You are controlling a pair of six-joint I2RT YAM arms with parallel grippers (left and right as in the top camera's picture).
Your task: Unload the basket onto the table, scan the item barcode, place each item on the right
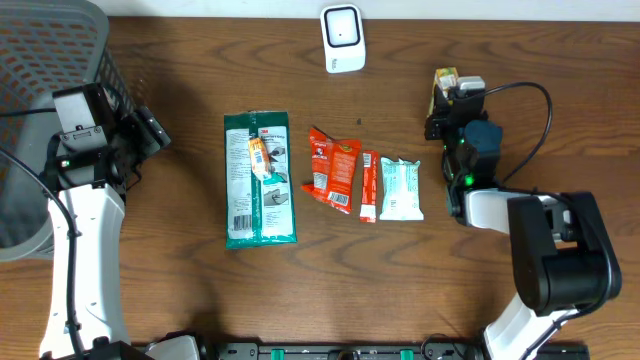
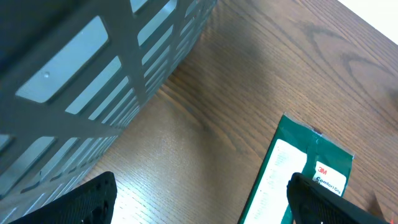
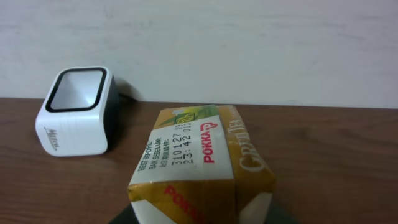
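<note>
Wood table (image 1: 180,300), white scanner (image 1: 343,38), grey basket (image 1: 50,60), green pkg (image 1: 259,180), 4 small pkts (image 1: 369,186)

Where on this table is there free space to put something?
Bare wood lies between the grey mesh basket and the green plastic packet, and along the front edge below the packets. The middle is crowded: orange sachet, red stick, pale blue pouch lie packed together.

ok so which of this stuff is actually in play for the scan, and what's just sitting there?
In play: Pokka carton, held by right gripper; white scanner.
Lying about: green 3M pack with a small packet on it, orange packet, red-white sachet, pale blue packet, grey basket; left gripper open, empty.
</note>
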